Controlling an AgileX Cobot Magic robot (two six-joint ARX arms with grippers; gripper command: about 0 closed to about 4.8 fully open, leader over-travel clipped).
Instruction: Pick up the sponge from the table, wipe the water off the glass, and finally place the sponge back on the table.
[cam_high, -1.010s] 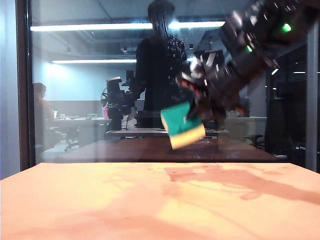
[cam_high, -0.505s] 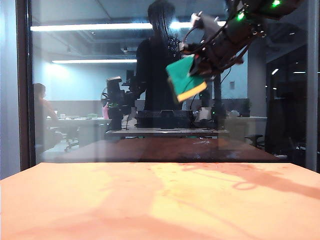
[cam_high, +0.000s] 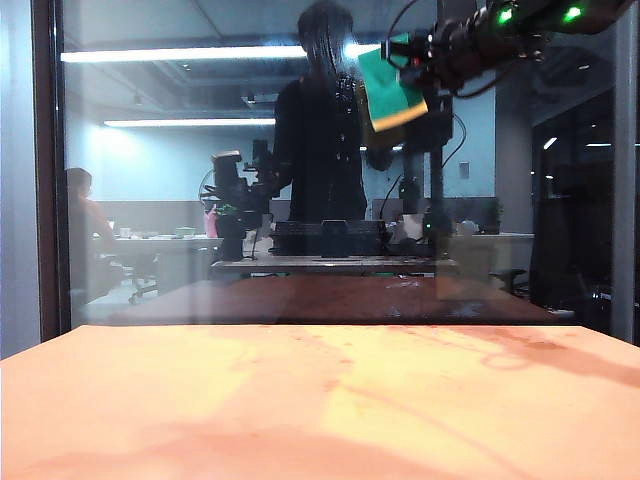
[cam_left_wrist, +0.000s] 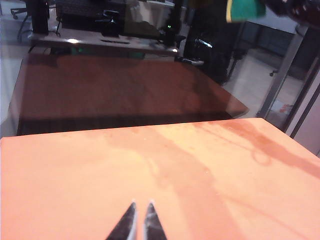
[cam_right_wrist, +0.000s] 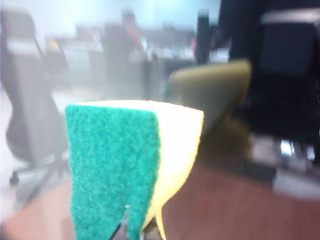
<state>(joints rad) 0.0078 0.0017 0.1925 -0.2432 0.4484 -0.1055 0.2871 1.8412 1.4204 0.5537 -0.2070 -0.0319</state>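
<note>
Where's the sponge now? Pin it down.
In the exterior view the sponge is high up, right of centre, in front of the glass, held by the right tool.

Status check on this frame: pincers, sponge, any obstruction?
Right pincer shut on sponge, high at the glass. Left pincer shut, low over table. Nothing in the way.

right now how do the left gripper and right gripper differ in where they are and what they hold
The right gripper is raised high in front of the glass; the left gripper sits low over the table.
The right gripper is clamped on the sponge; the left gripper holds nothing.
The right gripper points toward the glass; the left gripper points along the tabletop.
Shared: both have their jaws closed.
</note>
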